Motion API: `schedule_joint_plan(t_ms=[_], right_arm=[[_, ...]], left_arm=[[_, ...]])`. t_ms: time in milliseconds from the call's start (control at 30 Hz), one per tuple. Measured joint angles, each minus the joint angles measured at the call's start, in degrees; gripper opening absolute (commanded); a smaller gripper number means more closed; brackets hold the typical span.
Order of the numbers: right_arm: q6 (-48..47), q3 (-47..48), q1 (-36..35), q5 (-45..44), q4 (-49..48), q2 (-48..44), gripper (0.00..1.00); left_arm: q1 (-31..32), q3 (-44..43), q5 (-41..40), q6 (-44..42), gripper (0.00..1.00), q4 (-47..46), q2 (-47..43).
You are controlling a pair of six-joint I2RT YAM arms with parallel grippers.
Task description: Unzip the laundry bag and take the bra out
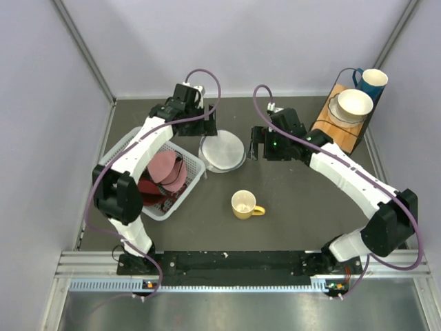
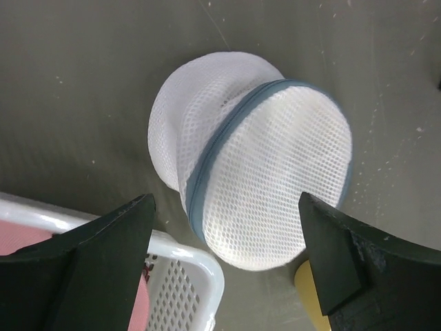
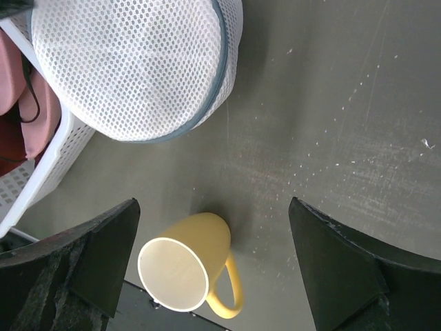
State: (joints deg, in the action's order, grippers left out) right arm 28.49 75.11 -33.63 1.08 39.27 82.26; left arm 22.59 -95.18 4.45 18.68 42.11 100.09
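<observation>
Left gripper hangs with its jaws spread wide and nothing between them. Directly under that gap lies the laundry bag, a white mesh pod on the dark table, tipped so that its blue-grey zipper band runs slantwise between the two halves. Just beside one of this gripper's fingers is the corner of the white basket; the bag sits right against it, though I cannot tell whether they touch. Right gripper is likewise open and empty. From it the bag lies ahead and off to one side rather than under the gap, while the yellow mug stands close by on the near side, well apart from the bag. No zipper pull shows in any view, and the bra cannot be made out through the mesh, so the step in hand looks like settling a grip and finding the slider. Judging by its look, the pod is light and soft and would likely skid or roll under a one-sided tug. The left gripper would do well to come down and pinch one half close to the band, steadying it. The right gripper could then search along the band for the pull, draw it following the curve, and steer clear of the basket rim and the mug.
</observation>
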Motion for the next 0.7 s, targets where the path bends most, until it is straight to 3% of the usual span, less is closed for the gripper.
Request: schedule_joint_plan(t_ms=[100,133,200,233,467,567,700], right_arm=[[0.0,0.0,0.0,0.0,0.3,-0.1,0.91],[0.0,0.0,0.0,0.0,0.3,-0.1,0.91],[-0.3,0.0,0.0,0.0,0.5,-0.2,0.92],[-0.7,0.0,0.0,-0.2,0.7,-0.3,0.92],[-4.8,2.3,0.0,-5.0,4.5,-1.3,0.91],[-4.4,4.7,-0.4,-5.9,4.8,-1.7,0.90],[-2.7,6.2,-3.6,-7.4,3.3,-1.7,0.89]], left_arm=[[0.0,-0.1,2.3,-1.0,0.77,0.1,3.8],[0.0,-0.1,3.2,-1.1,0.64,0.3,5.4],[0.0,-0.7,5.2,-1.3,0.11,1.3,8.5],[0.0,-1.6,6.7,-1.5,0.00,2.6,10.4],[0.0,-9.0,20.0,2.5,0.00,5.1,14.2],[0.0,-8.7,23.6,11.4,0.00,0.8,11.3],[0.0,-2.0,24.9,24.3,0.00,-8.3,4.3]])
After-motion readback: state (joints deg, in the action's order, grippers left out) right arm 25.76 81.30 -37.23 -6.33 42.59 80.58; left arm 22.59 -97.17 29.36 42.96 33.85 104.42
